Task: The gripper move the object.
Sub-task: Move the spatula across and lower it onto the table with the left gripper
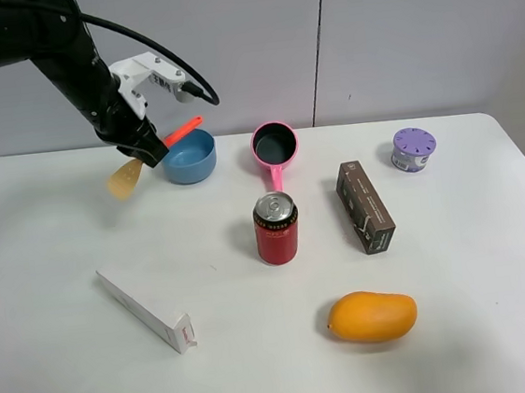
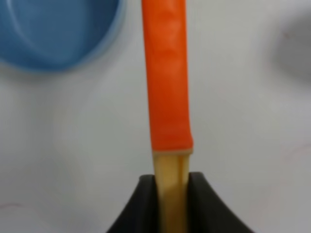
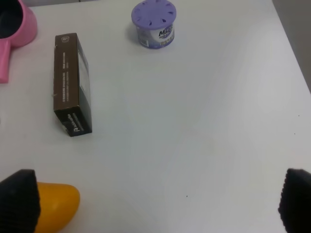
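Note:
My left gripper (image 1: 148, 152) is shut on the toy spatula (image 1: 125, 179) and holds it in the air at the table's back left. Its pale yellow blade hangs down to the left; its red-orange handle (image 1: 183, 130) points up over the blue bowl (image 1: 189, 156). In the left wrist view the black jaws (image 2: 171, 204) clamp the yellow neck below the orange handle (image 2: 166, 73). My right gripper (image 3: 155, 206) is open and empty, its fingertips (image 3: 19, 199) wide apart above the table; it is out of the exterior view.
A pink saucepan (image 1: 274, 146), red can (image 1: 276, 228), brown box (image 1: 365, 206), purple air-freshener tub (image 1: 413, 149), orange mango (image 1: 372, 315) and a long white box (image 1: 146, 311) lie on the white table (image 1: 477, 268). The right wrist view shows the brown box (image 3: 72, 90), tub (image 3: 153, 23) and mango (image 3: 56, 206).

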Controlling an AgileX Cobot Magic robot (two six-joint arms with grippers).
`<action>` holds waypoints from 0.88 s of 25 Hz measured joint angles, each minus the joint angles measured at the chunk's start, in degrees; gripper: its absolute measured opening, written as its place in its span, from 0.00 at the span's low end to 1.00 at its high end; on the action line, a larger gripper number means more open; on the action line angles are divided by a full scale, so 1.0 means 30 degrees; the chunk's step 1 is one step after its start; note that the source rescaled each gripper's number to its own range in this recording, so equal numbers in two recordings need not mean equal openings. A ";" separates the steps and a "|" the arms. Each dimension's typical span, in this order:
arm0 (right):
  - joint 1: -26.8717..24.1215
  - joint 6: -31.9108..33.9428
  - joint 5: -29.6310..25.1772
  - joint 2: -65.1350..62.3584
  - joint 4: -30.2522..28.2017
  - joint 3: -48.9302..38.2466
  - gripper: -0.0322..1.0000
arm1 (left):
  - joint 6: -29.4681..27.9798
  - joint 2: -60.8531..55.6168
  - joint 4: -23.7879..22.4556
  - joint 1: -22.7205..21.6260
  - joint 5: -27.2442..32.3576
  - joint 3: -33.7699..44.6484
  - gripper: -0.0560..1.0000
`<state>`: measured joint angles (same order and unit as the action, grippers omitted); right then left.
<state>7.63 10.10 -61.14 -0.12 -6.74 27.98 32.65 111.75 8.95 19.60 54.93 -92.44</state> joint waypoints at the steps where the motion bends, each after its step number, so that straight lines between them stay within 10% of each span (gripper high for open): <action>1: 0.0000 0.0000 0.0000 0.0000 0.0000 0.0000 1.00 | 0.0018 0.0000 0.0000 0.0202 -0.0138 -0.0382 0.06; 22: 0.0000 0.0000 0.0000 0.0000 0.0000 0.0000 1.00 | 0.0398 0.3734 0.0035 0.5363 -0.1870 -0.6926 0.05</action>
<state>7.63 10.10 -61.14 -0.12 -6.74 27.98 33.85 122.95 9.05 35.69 49.32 -113.22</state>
